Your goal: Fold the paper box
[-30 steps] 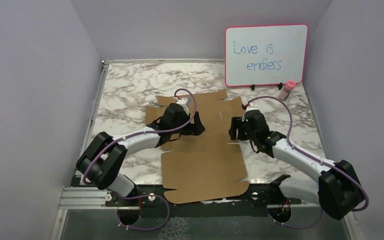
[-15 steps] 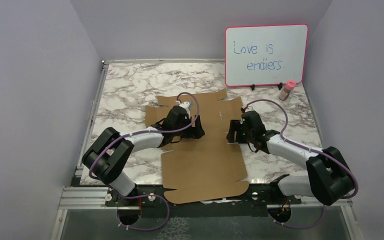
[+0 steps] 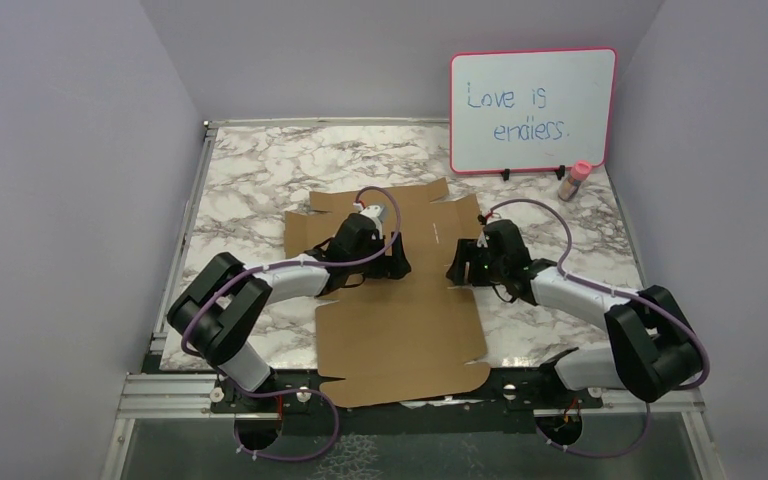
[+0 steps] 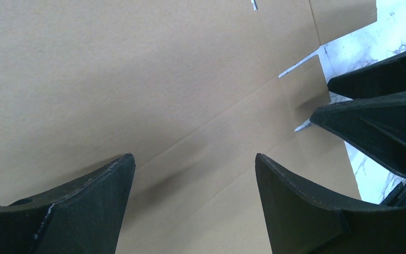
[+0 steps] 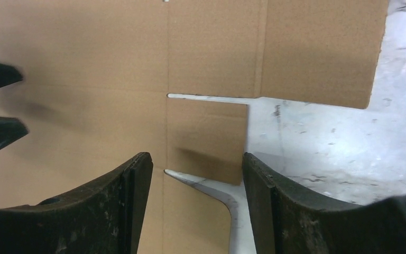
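Note:
The paper box point(image 3: 400, 330) is a flat brown die-cut cardboard sheet lying on the marble table point(image 3: 250, 170). It runs from mid-table to the near edge. My left gripper point(image 3: 397, 265) hovers low over its middle panel, open, with only bare cardboard point(image 4: 111, 69) between its fingers point(image 4: 95, 201). My right gripper point(image 3: 455, 272) faces it from the right, also open. Its fingers point(image 5: 127, 201) straddle a small side flap point(image 5: 206, 137) between two slits at the sheet's right edge, and I see nothing pinched. Each wrist view shows the other gripper's black fingertips at its side.
A pink-framed whiteboard point(image 3: 532, 110) stands at the back right, with a small pink-capped bottle point(image 3: 574, 181) beside it. Lilac walls close in the left, right and back. A metal rail point(image 3: 160, 395) runs along the near edge by the arm bases.
The right gripper has shifted slightly down and left at the sheet's right edge. The whole sheet has slid a little to the left. The left gripper has barely moved.

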Tool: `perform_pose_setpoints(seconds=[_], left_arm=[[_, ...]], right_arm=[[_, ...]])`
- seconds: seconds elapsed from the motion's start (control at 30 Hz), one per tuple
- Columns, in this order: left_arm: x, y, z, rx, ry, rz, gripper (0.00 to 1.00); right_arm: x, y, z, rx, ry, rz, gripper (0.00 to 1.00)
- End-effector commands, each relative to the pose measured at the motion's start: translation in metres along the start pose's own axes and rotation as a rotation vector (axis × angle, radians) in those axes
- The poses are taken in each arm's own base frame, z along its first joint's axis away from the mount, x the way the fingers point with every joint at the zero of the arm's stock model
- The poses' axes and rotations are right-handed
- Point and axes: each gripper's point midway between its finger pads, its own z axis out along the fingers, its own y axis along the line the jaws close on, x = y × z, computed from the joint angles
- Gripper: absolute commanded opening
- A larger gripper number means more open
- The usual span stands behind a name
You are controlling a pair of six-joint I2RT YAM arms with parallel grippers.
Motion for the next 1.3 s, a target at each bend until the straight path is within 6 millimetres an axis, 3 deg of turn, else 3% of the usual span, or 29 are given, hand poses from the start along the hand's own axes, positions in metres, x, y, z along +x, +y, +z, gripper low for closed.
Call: perform_pose_setpoints(seconds=[0.0,0.5,0.9,1.1,1.27], left_arm=[[0.005,0.001,0.005,-0.003,-0.008,-0.002,0.85],[0.014,0.002,0.015,0.001,0.014,-0.008,0.85],[0.016,0.001,0.018,0.003,0.017,-0.011,0.85],[0.015,0.000,0.019,0.007,0.015,-0.015,0.85],[0.012,0.000,0.018,0.004,0.002,-0.013,0.85]], right_arm=[[-0.005,0.029,-0.013,-0.143,0.010,-0.006,0.66],[-0.033,0.073,-0.038,-0.341,-0.049,-0.025,0.55],[-0.015,0.103,-0.029,-0.410,0.010,-0.059,0.51],[-0.012,0.102,-0.021,-0.392,0.016,-0.062,0.52],[-0.021,0.100,-0.024,-0.364,-0.014,-0.078,0.53]])
